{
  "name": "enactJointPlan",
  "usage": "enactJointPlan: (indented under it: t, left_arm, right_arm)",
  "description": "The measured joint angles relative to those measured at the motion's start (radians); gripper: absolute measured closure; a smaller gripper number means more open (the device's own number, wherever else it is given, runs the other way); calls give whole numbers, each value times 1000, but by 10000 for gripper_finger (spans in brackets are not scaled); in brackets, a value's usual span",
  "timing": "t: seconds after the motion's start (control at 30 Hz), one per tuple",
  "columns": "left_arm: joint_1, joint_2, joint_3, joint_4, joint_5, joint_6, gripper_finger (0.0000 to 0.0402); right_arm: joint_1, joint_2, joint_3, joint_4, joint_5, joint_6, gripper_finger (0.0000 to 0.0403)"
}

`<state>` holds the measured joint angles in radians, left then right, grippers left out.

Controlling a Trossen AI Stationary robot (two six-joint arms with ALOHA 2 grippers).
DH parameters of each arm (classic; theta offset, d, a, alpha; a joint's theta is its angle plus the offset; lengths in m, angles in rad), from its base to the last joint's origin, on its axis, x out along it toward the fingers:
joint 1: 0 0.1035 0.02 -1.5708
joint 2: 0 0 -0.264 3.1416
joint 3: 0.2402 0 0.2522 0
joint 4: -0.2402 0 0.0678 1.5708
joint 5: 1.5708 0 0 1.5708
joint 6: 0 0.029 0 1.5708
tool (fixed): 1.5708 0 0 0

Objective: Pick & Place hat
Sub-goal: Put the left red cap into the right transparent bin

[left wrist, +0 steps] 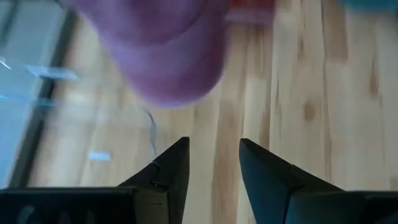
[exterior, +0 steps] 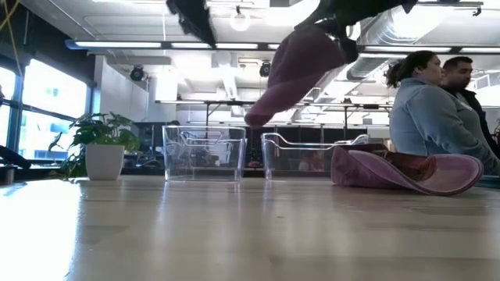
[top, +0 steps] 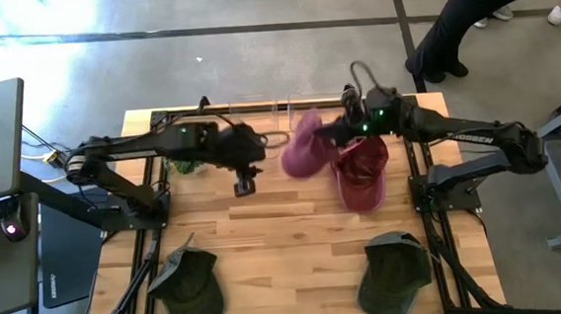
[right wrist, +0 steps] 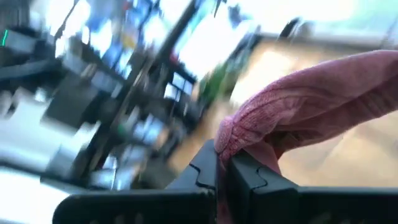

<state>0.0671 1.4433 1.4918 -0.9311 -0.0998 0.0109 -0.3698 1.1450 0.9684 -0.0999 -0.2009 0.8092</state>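
A mauve knit hat [top: 305,147] hangs in the air over the table's far middle, held by my right gripper [top: 335,131], which is shut on it. In the low view the hat [exterior: 293,70] slants down from the gripper at the top, clear of the table. My left gripper [top: 244,186] hovers open to the hat's left and touches nothing. Its wrist view shows the hat [left wrist: 161,56] beyond the open fingers [left wrist: 214,158]. A second, maroon hat [top: 361,173] lies flat on the table under the right arm. My right gripper pinches the mauve hat at a bunched edge [right wrist: 239,134] between its two fingers [right wrist: 205,165]. One layer or several, I cannot tell. The hat is lifted clear and droops slack from the hold toward the table's left [exterior: 262,113].
Two clear bins [exterior: 203,152] [exterior: 308,156] stand at the table's far edge. Two green caps [top: 188,282] [top: 396,273] lie near the near edge. A potted plant [exterior: 98,148] stands at the far left. People [exterior: 426,109] are beyond the table's right side.
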Motion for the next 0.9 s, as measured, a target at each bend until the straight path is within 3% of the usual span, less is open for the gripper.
enactJointPlan:
  t: [0.23,0.5,0.7,0.9]
  left_arm:
    - [27,-69,-1,57,-20,50,268]
    - [27,-66,-3,62,-23,122,268]
    - [64,-66,-3,101,-25,118,268]
    - [119,-66,-2,169,-26,113,268]
  right_arm:
    - [-192,1,0,24,78,-16,400]
    - [-357,29,0,-77,66,-100,401]
    - [-374,141,0,18,-15,-121,401]
    - [-364,263,0,77,-11,-181,401]
